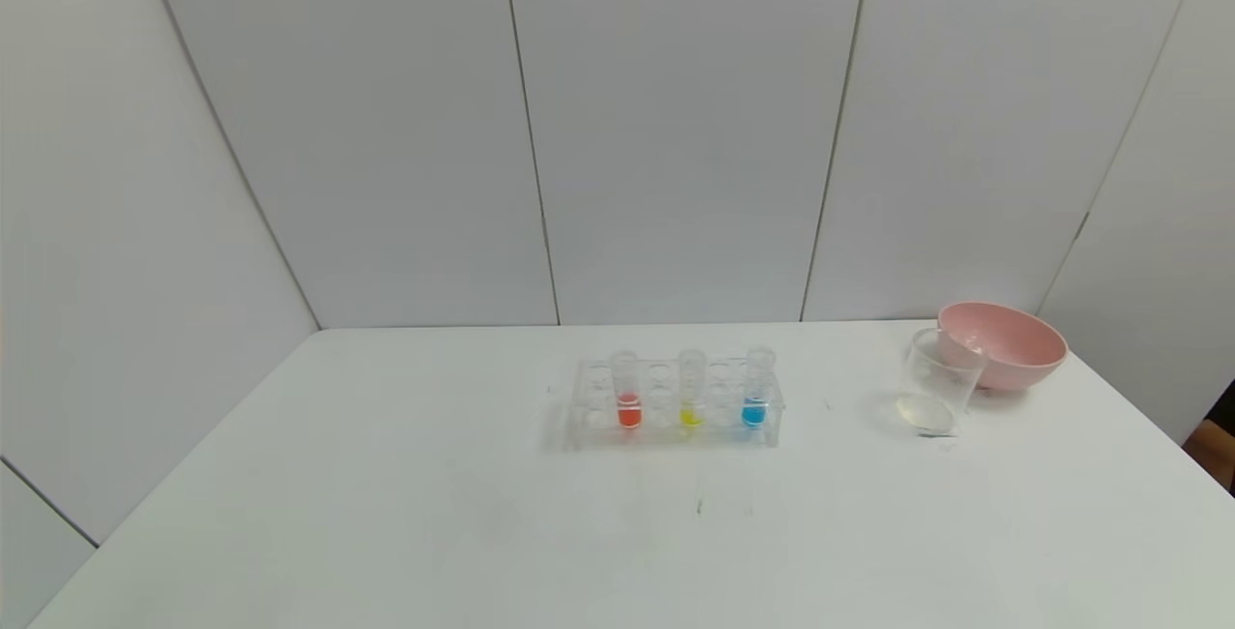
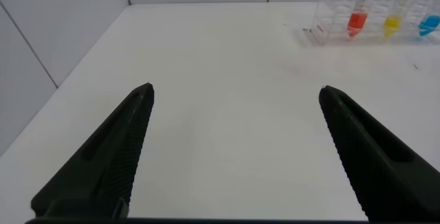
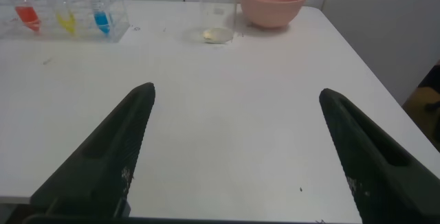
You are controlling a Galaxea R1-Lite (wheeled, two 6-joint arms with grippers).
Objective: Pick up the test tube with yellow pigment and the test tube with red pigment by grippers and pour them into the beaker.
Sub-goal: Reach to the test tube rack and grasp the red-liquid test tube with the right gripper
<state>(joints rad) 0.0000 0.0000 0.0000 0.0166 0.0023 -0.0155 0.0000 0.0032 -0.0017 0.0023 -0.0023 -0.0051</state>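
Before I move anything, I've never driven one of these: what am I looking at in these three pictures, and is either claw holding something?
It is a two-armed robot at a white table. The wide picture comes from its head; the other two from cameras on each wrist.

The dark wedges are the jaws of the left gripper and the right gripper, both open and empty above the table.

A clear rack holds the red tube, yellow tube and blue tube. To its right stand the beaker and a pink bowl.
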